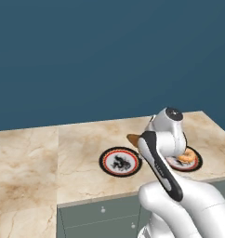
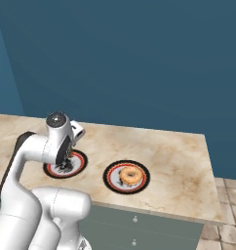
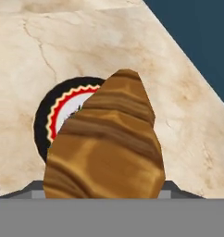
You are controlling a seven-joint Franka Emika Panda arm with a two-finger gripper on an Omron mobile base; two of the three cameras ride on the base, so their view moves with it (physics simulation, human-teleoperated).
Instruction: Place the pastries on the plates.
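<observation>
Jaws half-closed on brown pastry (image 3: 104,148) above empty plate (image 3: 46,121); likely light, crumbly, best gripped gently mid-body.

A beige marble counter (image 2: 178,161) carries two alike plates side by side, near its front edge. One plate (image 1: 119,161) lies directly under the gripper (image 2: 67,157), bare. The other plate (image 2: 110,178) lies just to the gripper's right, with the ring pastry (image 2: 131,175) on it.
</observation>
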